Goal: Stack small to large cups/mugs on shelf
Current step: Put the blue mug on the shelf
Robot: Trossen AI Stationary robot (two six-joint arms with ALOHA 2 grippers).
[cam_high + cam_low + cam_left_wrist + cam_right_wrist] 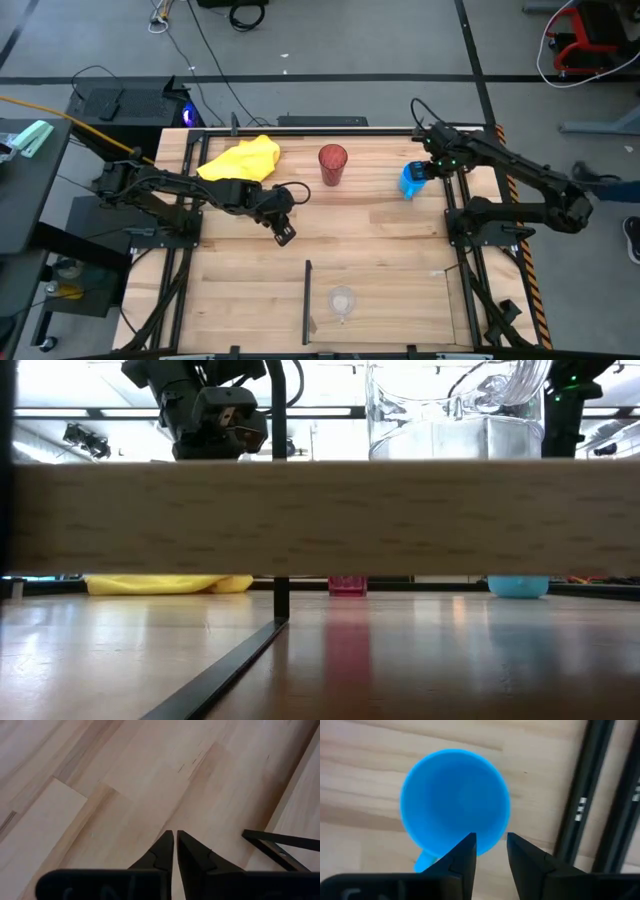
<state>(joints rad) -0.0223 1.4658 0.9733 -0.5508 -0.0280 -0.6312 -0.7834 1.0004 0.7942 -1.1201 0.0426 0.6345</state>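
At the far right of the tabletop (380, 230), your right gripper (491, 845) hangs directly over the blue mug (412, 180). Its jaws are part open, straddling the mug's rim on the near side: one finger inside the mouth, one outside the wall. Nothing gripped yet. The mug's handle pokes out beside the inner finger.

Step in hand, as I read it: pick up the blue mug. The clear plastic cup (342, 300) already sits on the shelf panel (400, 310), just right of the black divider strip (307, 300), so the mug looks like second in the stack.

Next move calls for: drop a little, close on the rim wall, lift straight, carry to the clear cup. Watch the black frame rail (580, 795) close by the mug.

Left gripper (175, 851): mid-tabletop, jaws all but closed, empty, bare wood under it. Waiting.

Count:
- cups/mugs: three. One clear cup, one blue mug, one dark-red tumbler (332, 164) standing at far centre, well apart from both.
- yellow cloth (240, 159): one, far left.
- divider strip: one.
- arms: two.
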